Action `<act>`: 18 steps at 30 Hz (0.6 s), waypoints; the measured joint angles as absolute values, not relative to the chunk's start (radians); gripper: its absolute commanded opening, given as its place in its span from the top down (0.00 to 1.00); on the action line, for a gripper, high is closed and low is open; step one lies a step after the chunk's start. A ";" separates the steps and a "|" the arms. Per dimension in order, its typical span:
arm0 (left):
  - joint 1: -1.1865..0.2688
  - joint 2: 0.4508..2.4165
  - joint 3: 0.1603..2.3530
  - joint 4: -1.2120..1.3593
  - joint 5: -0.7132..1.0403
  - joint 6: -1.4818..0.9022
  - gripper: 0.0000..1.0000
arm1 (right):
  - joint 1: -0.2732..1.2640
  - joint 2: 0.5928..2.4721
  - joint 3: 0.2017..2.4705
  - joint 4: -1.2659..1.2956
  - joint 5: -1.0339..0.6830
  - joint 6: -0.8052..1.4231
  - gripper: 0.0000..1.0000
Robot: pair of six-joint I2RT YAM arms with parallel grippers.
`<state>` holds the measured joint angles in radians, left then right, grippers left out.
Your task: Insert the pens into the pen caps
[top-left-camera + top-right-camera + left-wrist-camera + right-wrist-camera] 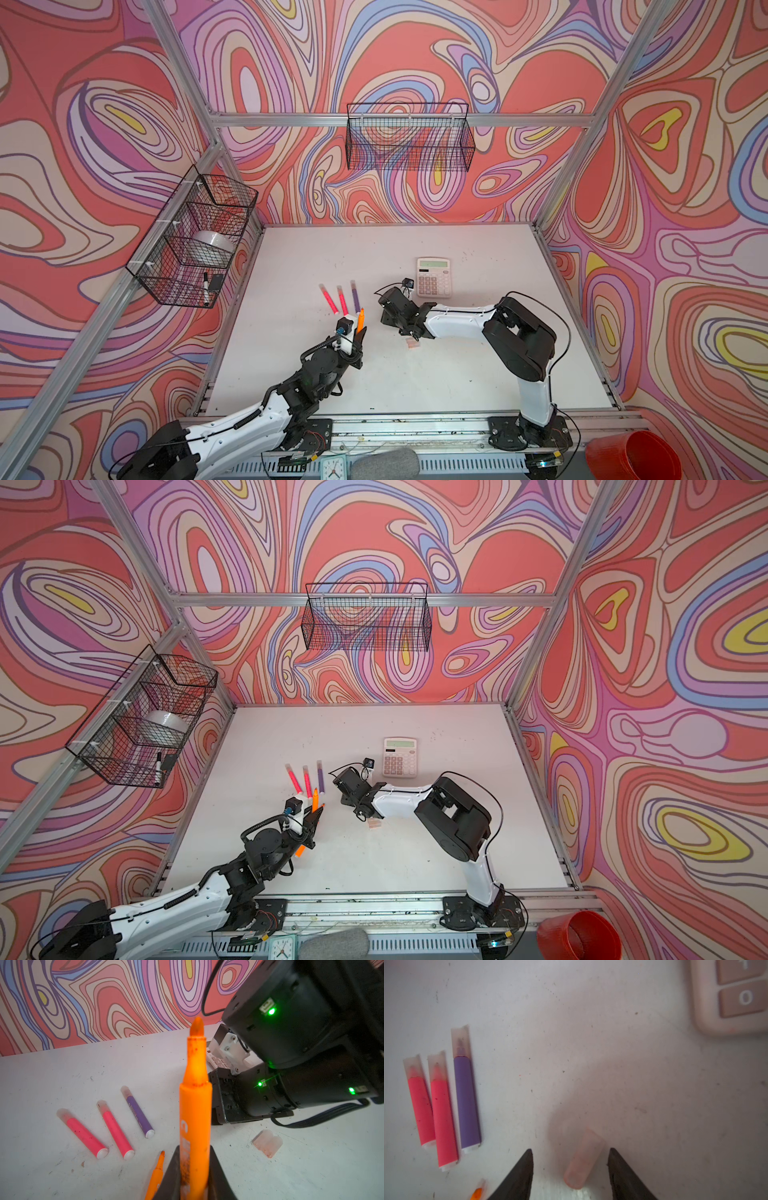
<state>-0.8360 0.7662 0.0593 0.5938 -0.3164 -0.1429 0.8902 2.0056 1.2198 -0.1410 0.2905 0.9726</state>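
In both top views the left gripper (360, 329) stands over the middle of the white tabletop (457, 374), clamped on a bright orange plastic marker pen (360, 316) with its tapered tip pointing up. I'd say it is presented that way so a cap can be pushed down onto it. Just behind lie the capped ones in a neat row: a hot pink marker pen (328, 300), a second hot pink pen (342, 301) and a purple marker pen (355, 296). The right gripper (409, 331) hangs nose-down over the small pale pink translucent caps (411, 344), not far from a pinkish desk calculator (433, 277). In a top view a second orange pen (300, 851) lies flat under the left gripper.

Over to the left wrist view: the jaws are tight on the orange barrel, low down, which leaves the whole tip free. The loose caps, seemingly two side by side, rest on the table below the right gripper's body. The second orange pen lies uncapped beside the left fingers (172, 1172).

Right wrist view now: the jaws stand apart, and one cap (583, 1159) lies between them with a gap on either side, not gripped. That looks like a line-up for the pick. Three pens capped, and the orange one waits for this cap.
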 measured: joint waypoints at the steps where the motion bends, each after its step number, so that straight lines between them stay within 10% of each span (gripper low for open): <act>1: -0.836 0.766 0.058 0.594 -0.317 -0.143 1.00 | 0.890 2.013 1.232 -0.142 0.289 0.970 0.42; 18: -0.836 0.692 0.049 0.548 -0.319 -0.143 1.00 | 0.891 2.100 1.386 -0.316 0.354 0.868 0.63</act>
<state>-0.8360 0.6922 0.0490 0.5484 -0.3195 -0.1429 0.8906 2.0998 1.3865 -0.3157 0.3538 0.8677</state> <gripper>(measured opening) 0.188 0.378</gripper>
